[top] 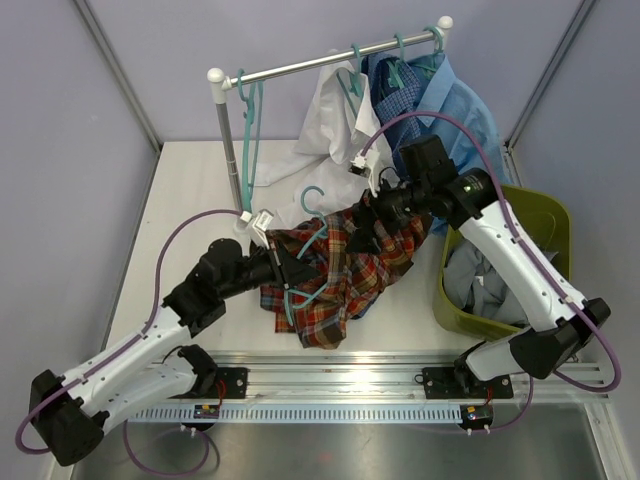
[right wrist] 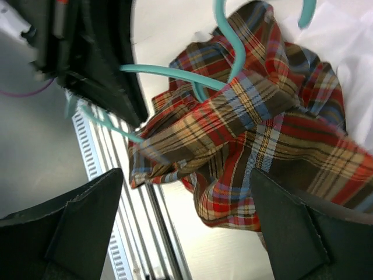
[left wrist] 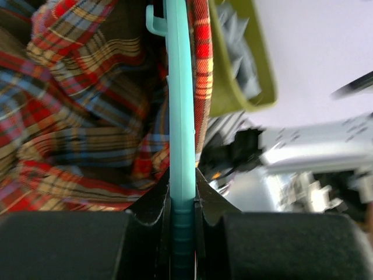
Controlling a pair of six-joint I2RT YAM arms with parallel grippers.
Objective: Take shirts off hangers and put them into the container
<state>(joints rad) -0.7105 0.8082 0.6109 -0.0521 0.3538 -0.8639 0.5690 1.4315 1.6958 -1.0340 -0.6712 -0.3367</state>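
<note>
Teal plastic hanger (left wrist: 179,116) sits clamped in my left gripper (left wrist: 181,195). My right gripper (right wrist: 186,219) gapes wide over the red-orange plaid shirt (top: 340,275), not yet free of it. One grey shirt (top: 480,285) lies in the olive-green solid-walled bin (top: 552,215); three other shirts (top: 400,100) hang on the silver metal rail (top: 300,68).

Shirt (top: 340,275) on table (top: 190,190) centre, container (top: 548,215) right of it, rail (top: 320,63) with hung shirts (top: 445,110) behind

Bright, even light is cast from above; a soft shadow is thrown beneath the plaid shirt (top: 340,285), and glare is seen on the metal strip (top: 360,373) along the near edge of the table (top: 190,200). The right half of the left wrist view is blurred and overexposed
</note>
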